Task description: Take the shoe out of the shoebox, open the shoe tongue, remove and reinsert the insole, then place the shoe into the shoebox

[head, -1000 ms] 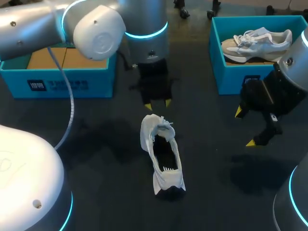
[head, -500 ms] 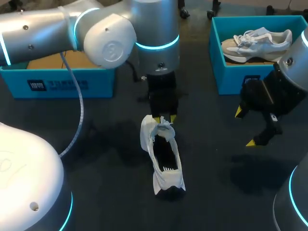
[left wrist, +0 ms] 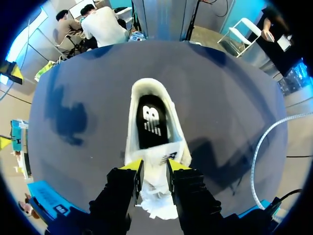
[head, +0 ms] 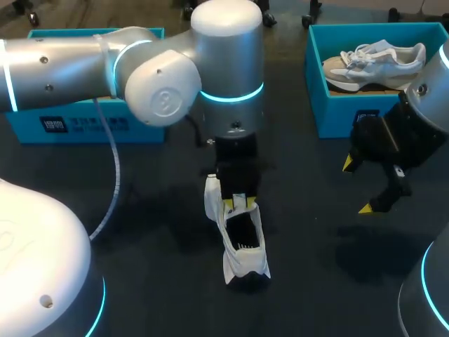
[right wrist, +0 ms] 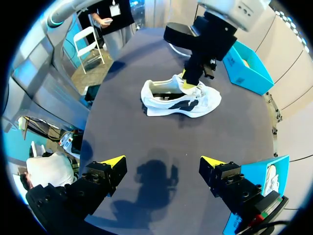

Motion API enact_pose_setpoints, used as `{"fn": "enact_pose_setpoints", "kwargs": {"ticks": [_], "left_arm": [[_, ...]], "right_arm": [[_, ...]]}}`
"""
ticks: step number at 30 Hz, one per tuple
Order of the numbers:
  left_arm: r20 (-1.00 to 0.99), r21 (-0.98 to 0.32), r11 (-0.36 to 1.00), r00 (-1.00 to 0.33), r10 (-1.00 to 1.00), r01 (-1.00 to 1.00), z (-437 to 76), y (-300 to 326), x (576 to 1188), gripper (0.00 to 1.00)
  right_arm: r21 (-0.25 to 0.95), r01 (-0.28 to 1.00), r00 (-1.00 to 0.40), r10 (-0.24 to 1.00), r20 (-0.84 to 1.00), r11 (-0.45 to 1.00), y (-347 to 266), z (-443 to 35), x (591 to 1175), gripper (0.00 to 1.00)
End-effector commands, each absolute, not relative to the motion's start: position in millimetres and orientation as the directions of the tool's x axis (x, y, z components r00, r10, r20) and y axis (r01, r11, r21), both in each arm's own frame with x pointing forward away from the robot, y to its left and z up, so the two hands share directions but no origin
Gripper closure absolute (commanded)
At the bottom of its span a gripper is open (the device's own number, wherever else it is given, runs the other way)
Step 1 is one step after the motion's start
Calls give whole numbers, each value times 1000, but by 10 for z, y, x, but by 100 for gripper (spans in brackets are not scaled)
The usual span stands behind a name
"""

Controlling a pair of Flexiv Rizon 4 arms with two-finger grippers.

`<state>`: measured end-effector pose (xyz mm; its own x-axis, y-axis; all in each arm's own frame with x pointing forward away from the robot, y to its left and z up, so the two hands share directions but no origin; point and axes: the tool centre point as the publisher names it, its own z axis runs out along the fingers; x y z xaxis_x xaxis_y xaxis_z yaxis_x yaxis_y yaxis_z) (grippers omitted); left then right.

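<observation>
Left wrist view: tongue (left wrist: 154, 185) is pinched in the left gripper (left wrist: 154, 169), shoe (left wrist: 152, 125) laid lengthwise straight ahead; right gripper (right wrist: 162, 162) is spread, well apart.

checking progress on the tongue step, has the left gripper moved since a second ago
Yes. The left gripper has come away from the left shoebox toward the camera, onto the tongue end of the white shoe.

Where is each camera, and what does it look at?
Head view: above and behind the robot, looking down on the table; both arms show.
Left wrist view: on the left arm, looking along the left hand, which pinches the tongue of the white shoe.
Right wrist view: on the right arm, looking past the open right hand.
All three show the shoe and left hand.
</observation>
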<state>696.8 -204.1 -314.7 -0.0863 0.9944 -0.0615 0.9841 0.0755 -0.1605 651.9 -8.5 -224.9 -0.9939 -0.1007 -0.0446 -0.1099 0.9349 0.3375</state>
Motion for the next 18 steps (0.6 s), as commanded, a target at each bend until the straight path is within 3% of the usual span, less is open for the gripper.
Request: {"fn": "enact_pose_setpoints", "kwargs": {"ticks": [1,11,18], "left_arm": [[-85,-125,83,-94,992,989,-2995,-1968,6936,69],[-60,-102,172,-179,982,980,-3077,-2000,7254,67],[-35,-67,114,-117,993,991,-3202,-2074,7264,65]], "right_arm": [[336,-110,-994,-102,-43,935,-76,-2263,6530,0],[336,-110,-994,-102,-43,935,-76,-2263,6530,0],[336,-110,-994,-102,-43,935,-76,-2263,6530,0]]}}
